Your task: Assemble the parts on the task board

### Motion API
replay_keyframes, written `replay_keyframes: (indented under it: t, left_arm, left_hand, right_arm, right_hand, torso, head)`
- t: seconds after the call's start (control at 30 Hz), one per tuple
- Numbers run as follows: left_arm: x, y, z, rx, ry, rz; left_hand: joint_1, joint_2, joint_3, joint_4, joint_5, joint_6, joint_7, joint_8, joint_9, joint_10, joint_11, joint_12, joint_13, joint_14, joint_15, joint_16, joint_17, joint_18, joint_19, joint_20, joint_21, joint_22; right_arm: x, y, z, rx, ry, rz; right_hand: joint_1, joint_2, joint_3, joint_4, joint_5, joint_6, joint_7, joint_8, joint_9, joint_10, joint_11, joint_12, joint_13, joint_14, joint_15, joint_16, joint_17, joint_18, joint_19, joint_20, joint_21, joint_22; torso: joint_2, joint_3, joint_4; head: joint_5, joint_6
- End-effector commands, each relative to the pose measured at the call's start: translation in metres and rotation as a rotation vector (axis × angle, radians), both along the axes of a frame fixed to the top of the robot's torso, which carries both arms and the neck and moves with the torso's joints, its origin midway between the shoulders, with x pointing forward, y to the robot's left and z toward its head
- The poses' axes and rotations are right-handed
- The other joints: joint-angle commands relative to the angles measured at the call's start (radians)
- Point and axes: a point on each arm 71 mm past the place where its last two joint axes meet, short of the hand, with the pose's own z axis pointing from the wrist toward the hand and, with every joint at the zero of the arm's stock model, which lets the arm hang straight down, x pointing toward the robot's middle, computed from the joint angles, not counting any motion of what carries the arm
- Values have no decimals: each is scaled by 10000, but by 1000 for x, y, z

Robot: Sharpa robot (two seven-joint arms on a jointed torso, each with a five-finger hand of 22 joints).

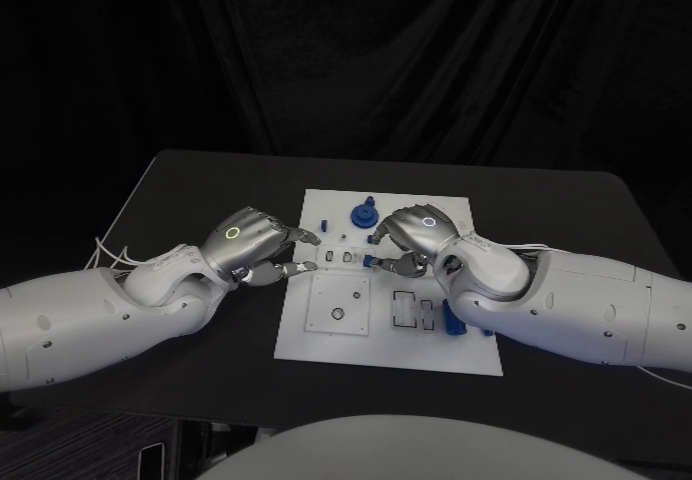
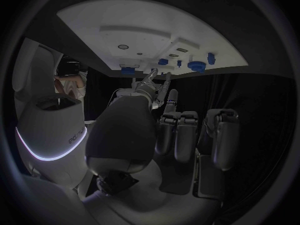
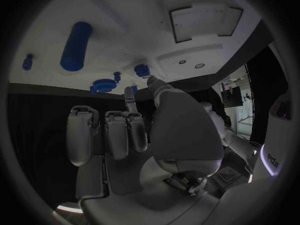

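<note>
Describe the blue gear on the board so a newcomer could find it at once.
Start at the white board mid-table and go to its far edge. The gear stands there, just beyond the right hand. It is the widest round blue part, topped by a knob.

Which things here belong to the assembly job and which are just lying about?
Job: white rectangular task board; small blue plastic parts, including a round knobbed piece and a blue cylinder.
Lying about: black table; thin white cables.
</note>
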Motion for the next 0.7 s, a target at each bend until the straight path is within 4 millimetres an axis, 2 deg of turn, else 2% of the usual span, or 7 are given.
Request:
replay_keyframes:
  t: [0.03, 0.2, 0.3, 0.53, 0.7]
  left_arm:
    - [1, -2, -2, 67, 146, -15]
    - [2, -4, -4, 137, 255, 2]
    - [3, -5, -4, 165, 308, -2]
    - [3, -7, -5, 205, 389, -20]
    - [4, -8, -6, 228, 433, -39]
  left_hand:
    - [-15, 75, 48, 22, 23, 15, 42, -43, -38, 1037, -44, 36, 2627, 1039, -60, 27, 2634, -35, 564, -84, -59, 2388]
    - [-16, 76, 49, 23, 21, 7, 47, -52, -44, 1037, -42, 36, 2627, 1039, -58, 27, 2634, -36, 564, -84, -59, 2388]
    - [-17, 80, 50, 23, 20, 4, 50, -56, -46, 1037, -41, 36, 2627, 1039, -57, 27, 2634, -33, 558, -83, -68, 2385]
    - [-19, 87, 53, 25, 19, 5, 52, -59, -49, 1037, -39, 36, 2627, 1039, -56, 27, 2634, -33, 558, -83, -68, 2385]
    - [-29, 116, 62, 30, 19, 21, 55, -63, -55, 1037, -34, 36, 2627, 1039, -52, 27, 2634, -28, 542, -82, -92, 2377]
  right_arm:
    - [1, 0, -3, -362, -89, -177]
    - [0, 5, -4, -422, -56, -92]
    - [-1, 7, -5, -458, -16, -61]
    - [-2, 8, -9, -602, 124, -60]
    - [-3, 8, -12, -641, 200, -83]
  right_hand:
    - [-86, 23, -56, -8, -73, 2, -41, 65, -10, 757, 34, 68, 2155, 922, 70, 36, 2141, -145, 623, 67, 81, 2303]
    - [-88, 25, -62, -9, -80, 3, -42, 65, -11, 758, 34, 69, 2156, 934, 70, 74, 2201, -160, 648, 67, 144, 2323]
    - [-65, 42, -65, -29, -56, 9, -45, 67, -16, 755, 30, 68, 2152, 937, 68, 82, 2212, -162, 652, 66, 154, 2326]
    - [-14, 69, -81, -65, 67, 36, -51, 77, -28, 745, 25, 61, 2137, 935, 65, 79, 2204, -160, 650, 64, 155, 2324]
    - [-14, 69, -84, -65, 77, 36, -50, 77, -30, 750, 25, 65, 2145, 935, 65, 79, 2204, -161, 650, 64, 157, 2324]
  torso:
    - [-8, 13, -12]
    - [-10, 19, 6]
    - [-19, 17, -23]
    - [-27, 21, -2]
    - [-12, 19, -22]
  head:
    - [38, 1]
    - [-68, 1]
    - [-50, 1]
    - [-58, 1]
    - [-26, 1]
